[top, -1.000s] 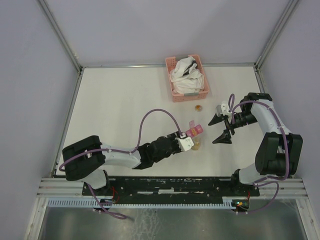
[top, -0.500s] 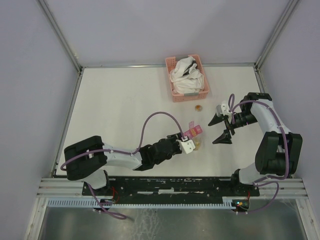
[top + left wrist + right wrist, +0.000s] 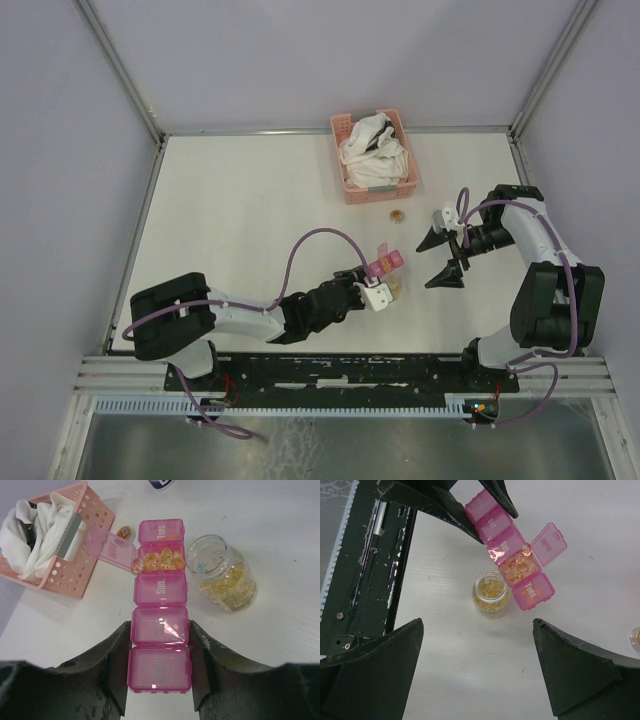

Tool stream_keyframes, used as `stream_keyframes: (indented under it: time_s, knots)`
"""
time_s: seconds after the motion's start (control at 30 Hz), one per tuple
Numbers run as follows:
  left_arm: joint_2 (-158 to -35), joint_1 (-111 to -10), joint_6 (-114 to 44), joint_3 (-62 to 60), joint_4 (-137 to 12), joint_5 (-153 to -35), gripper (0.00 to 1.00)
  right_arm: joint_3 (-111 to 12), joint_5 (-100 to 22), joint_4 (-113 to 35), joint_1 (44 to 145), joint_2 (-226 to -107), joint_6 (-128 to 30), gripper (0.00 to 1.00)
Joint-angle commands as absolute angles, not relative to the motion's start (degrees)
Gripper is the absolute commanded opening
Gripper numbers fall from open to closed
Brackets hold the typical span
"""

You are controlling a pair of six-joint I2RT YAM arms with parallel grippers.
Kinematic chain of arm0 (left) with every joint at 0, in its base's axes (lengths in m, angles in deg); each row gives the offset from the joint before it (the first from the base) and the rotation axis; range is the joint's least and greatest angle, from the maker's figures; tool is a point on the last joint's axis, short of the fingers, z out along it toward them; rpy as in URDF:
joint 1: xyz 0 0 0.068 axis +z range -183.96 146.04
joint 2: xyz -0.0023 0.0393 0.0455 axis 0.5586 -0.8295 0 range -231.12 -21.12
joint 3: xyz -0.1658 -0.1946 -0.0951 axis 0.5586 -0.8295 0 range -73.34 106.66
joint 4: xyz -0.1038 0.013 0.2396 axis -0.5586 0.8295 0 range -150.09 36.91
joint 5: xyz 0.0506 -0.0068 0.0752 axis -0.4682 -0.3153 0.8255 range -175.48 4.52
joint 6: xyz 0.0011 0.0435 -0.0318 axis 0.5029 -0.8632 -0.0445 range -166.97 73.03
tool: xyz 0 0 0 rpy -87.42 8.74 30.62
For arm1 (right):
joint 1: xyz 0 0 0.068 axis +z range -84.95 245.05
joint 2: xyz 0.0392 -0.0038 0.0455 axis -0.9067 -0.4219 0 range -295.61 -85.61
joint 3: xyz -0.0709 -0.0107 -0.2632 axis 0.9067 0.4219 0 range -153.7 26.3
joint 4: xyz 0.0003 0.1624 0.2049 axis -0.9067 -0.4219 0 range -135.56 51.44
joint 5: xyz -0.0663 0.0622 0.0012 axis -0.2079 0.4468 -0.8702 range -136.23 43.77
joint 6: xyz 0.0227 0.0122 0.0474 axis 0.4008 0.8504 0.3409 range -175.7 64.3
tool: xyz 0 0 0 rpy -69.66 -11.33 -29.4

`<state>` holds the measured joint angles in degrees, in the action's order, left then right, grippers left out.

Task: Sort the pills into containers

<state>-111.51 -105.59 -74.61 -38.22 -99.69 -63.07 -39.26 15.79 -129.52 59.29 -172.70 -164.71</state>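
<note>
The magenta-pink strip box of containers (image 3: pixel 160 587) is held above the white table by my left gripper; it also shows in the top view (image 3: pixel 388 263) and the right wrist view (image 3: pixel 505 535). One lid stands open, and that compartment holds several yellow-orange pills (image 3: pixel 157 560). The clear round jar (image 3: pixel 222 575) with an amber mass of pills stands open just right of the box, also seen from above (image 3: pixel 395 287). My left gripper (image 3: pixel 159 680) straddles the box's near two compartments, fingers close against both sides. My right gripper (image 3: pixel 432 262) is wide open and empty, right of the jar (image 3: pixel 491 592).
A pink lattice basket with white cloth (image 3: pixel 373 155) stands at the back, also seen in the left wrist view (image 3: pixel 45 540). A small amber round piece (image 3: pixel 397 214) lies between basket and box. A dark bottle (image 3: pixel 161 483) pokes in beyond the box's far end.
My left gripper has barely moved. Box, jar and right arm have stayed put.
</note>
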Motion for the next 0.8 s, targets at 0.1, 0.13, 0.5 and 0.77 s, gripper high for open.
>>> stream_keyframes:
  time_s: [0.1, 0.13, 0.5, 0.77]
  knots:
    - [-111.26, -106.86, -78.79, -36.15, -105.19, -60.17, 0.18, -41.43, 17.90, -131.73, 58.99, -172.85, -166.44, 0.99]
    - [-111.29, -107.04, -79.16, -36.16, -105.26, -59.91, 0.18, -41.46, 17.87, -131.77, 59.05, -172.86, -166.44, 0.99]
    - [-112.41, -108.48, -82.00, -35.50, -105.71, -56.71, 0.18, -41.58, 17.84, -132.37, 59.01, -173.12, -167.03, 0.99]
    - [-112.99, -108.93, -82.96, -35.11, -105.79, -55.74, 0.18, -41.75, 17.90, -132.93, 59.04, -173.26, -167.62, 0.99]
